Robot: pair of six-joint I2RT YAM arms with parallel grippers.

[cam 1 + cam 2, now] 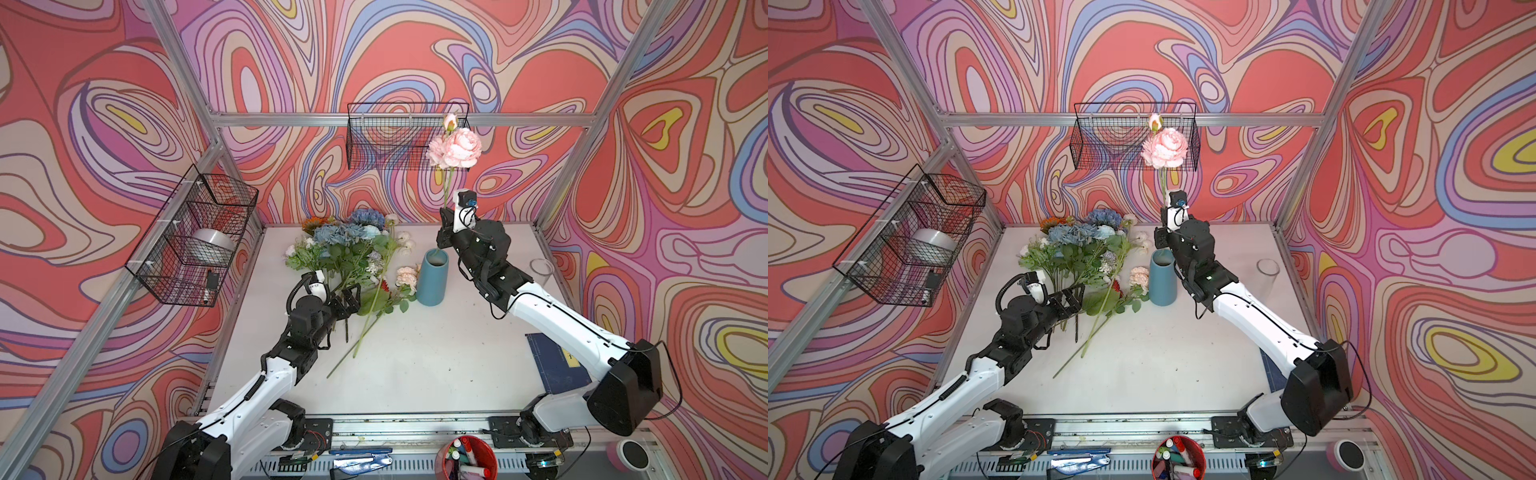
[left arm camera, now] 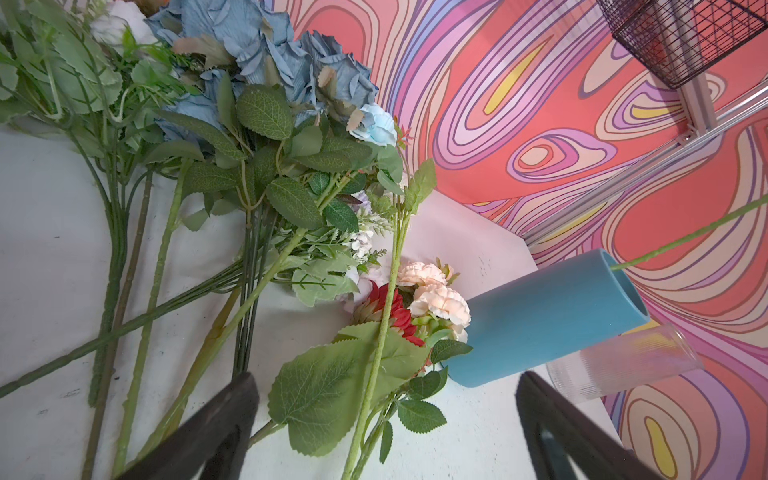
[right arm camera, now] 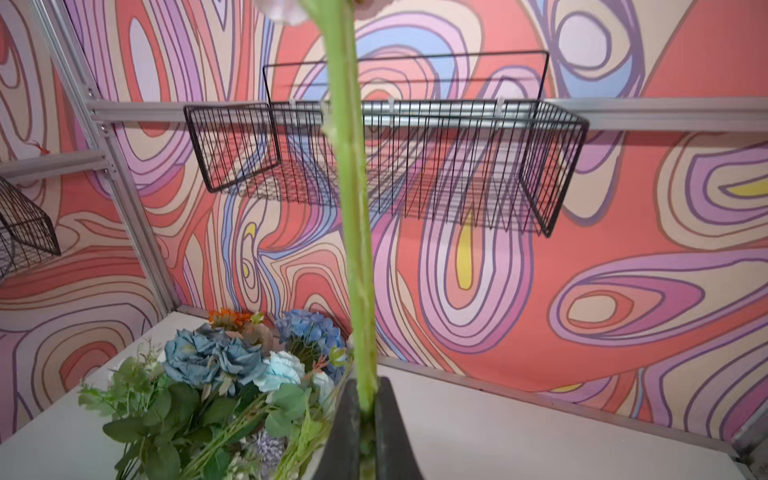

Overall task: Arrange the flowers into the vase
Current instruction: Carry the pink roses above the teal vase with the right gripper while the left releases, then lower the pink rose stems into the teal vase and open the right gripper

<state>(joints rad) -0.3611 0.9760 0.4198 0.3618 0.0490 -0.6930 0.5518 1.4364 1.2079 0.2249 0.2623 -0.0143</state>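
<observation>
**Pink rose poised at the blue vase**

The right jaws gripped the pink rose's stem, its tip at the blue vase's mouth. Lowering it straight before letting go looked wisest. The left jaws gaped empty over the flowers heaped on the desk.

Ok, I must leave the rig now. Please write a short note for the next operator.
Right gripper: jaws shut on the stem of the pink rose, held upright, stem end at the mouth of the blue vase, seemingly just inside.
Left gripper: jaws open, empty, above the stems of the flower pile on the table, beside the vase.
Done: no flower released in the vase yet.
Left: lower and release the rose, then the pile, one by one.
</observation>
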